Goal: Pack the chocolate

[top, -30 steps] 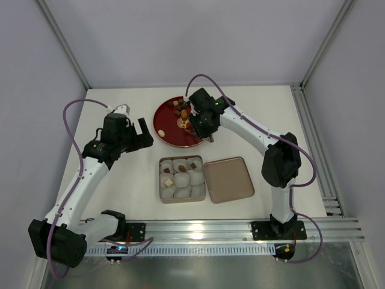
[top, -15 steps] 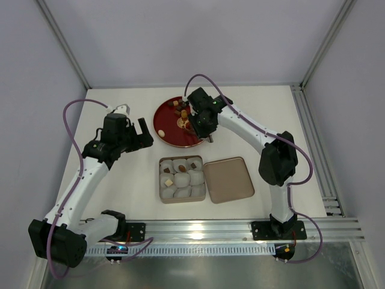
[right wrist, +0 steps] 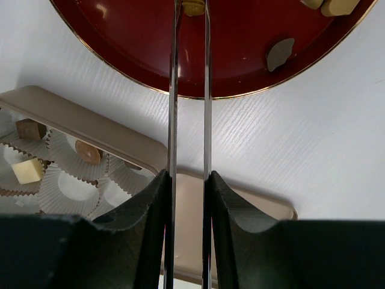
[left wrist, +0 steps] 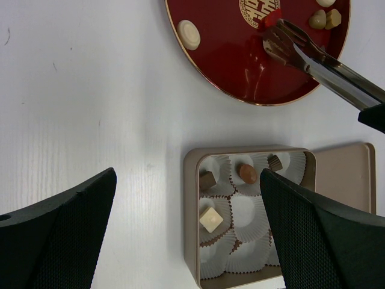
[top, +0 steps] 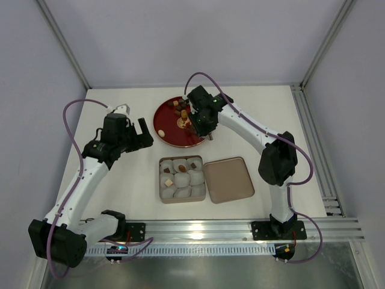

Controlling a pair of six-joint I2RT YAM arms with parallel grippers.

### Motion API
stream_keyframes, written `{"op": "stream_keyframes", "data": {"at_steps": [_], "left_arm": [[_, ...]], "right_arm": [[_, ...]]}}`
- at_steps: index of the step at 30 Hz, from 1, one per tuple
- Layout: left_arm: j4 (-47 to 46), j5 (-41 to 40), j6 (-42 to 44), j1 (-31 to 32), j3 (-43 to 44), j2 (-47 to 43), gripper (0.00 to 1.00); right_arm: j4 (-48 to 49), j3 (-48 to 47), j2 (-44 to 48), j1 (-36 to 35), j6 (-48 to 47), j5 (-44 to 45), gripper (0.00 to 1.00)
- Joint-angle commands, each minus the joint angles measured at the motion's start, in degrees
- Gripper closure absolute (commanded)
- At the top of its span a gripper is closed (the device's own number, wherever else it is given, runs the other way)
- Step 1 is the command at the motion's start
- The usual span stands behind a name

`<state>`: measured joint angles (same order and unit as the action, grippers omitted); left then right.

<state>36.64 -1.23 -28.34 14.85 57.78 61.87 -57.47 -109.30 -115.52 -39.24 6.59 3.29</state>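
- Presently the right hand (right wrist: 187, 177) is clenched on a pair of thin metal tongs (right wrist: 174, 90), with a finger pressed against each blade. The hand hangs over the right part of the red plate (top: 171, 137).
- The tong tips stand over the plate, one on either side of a tan piece (right wrist: 194, 7) at the top edge of the right wrist view. Whether they pinch it cannot be told.
- The left hand (left wrist: 187, 173) is released and grasps nothing. It hangs above the white desk (top: 120, 180), left of the plate and well apart from the tongs.
- Loose chocolate (top: 179, 108) lies on the plate in a cluster on the far side. A cream-white round piece (left wrist: 190, 34) lies alone near the left rim.
- The tin box (left wrist: 191, 241) sits on the desk just on the near side of the plate, lined with crinkled white paper cups (left wrist: 249, 214).
- Four cups hold chocolate. A dark square (left wrist: 207, 179), a tan oval (left wrist: 247, 173) and a dark piece (left wrist: 275, 162) are in the row nearest the plate. A cream square (left wrist: 210, 219) is in the middle row.
- The lid (top: 228, 179) lies flat on the desk, right against the box's right side.
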Motion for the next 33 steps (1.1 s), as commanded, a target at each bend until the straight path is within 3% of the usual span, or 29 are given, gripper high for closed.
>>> {"op": "stream_keyframes", "data": {"at_steps": [1, 15, 33], "left_arm": [[-1.84, 0.36, -0.31, -0.35, -0.12, -0.96, 0.00], [-1.93, 0.36, -0.31, -0.35, -0.12, -0.96, 0.00], [-1.84, 0.53, -0.31, -0.35, -0.12, -0.96, 0.00]], "right_arm": [[-0.53, -3.90, 0.47, 0.05, 0.09, 0.84, 0.68], [-0.80, -4.44, 2.32, 0.13, 0.79, 1.11, 0.69], [3.16, 5.93, 11.46, -0.48, 3.43, -1.09, 0.69]]}}
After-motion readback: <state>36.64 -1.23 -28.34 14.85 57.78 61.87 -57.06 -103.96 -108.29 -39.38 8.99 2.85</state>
